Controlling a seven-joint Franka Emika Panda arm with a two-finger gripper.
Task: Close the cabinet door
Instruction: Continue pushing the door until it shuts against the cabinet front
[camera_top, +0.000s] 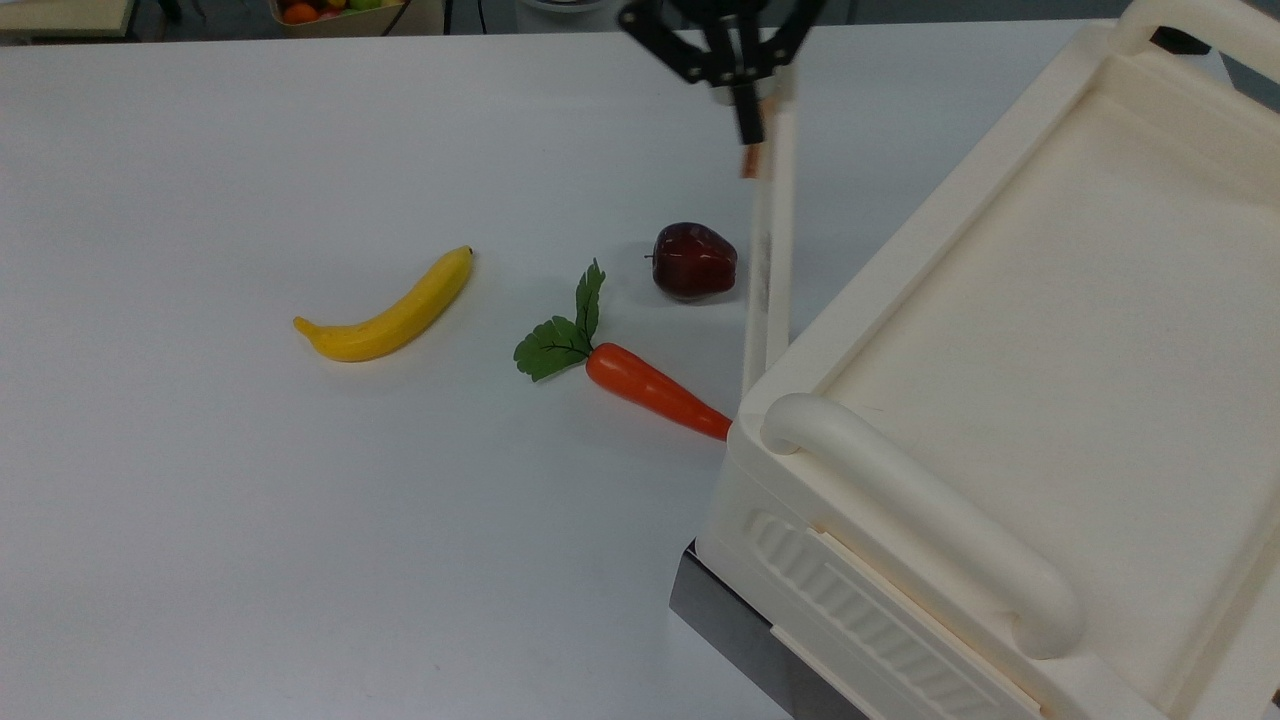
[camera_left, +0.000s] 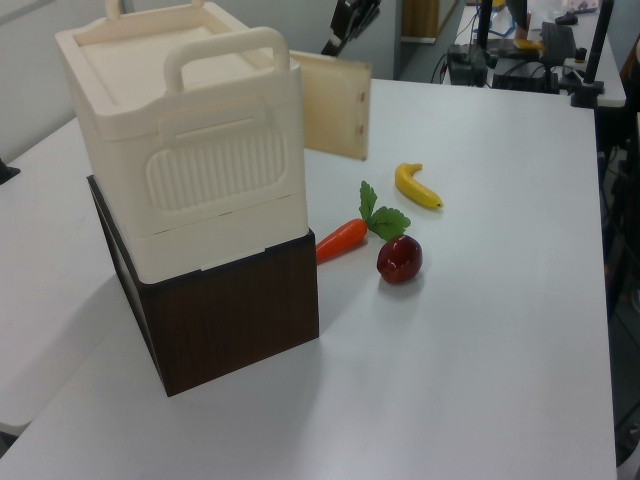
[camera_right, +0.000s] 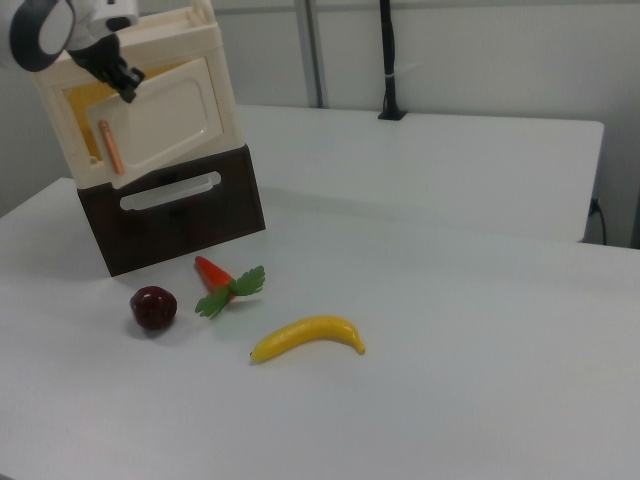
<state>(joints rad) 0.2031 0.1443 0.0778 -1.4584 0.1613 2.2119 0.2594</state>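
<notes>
The cream cabinet (camera_top: 905, 245) stands on a dark wood-look base (camera_left: 235, 310) at the top view's right. Its cabinet door (camera_top: 770, 260) is partly open and appears nearly edge-on in the top view, with its free end pointing away from the camera. The copper handle (camera_right: 111, 148) sits near that free end. My gripper (camera_top: 750, 135) is shut, its black fingers pressed together against the outer face of the door's free end, just above the handle. In the right view the door (camera_right: 170, 115) stands a small angle off the cabinet front, with the yellowish inside visible behind it.
On the white table lie a banana (camera_top: 390, 310), a carrot with green leaves (camera_top: 650, 390) and a dark red apple (camera_top: 695, 260); the carrot's tip is close to the cabinet's corner. Stands and cables line the far table edge (camera_left: 520, 40).
</notes>
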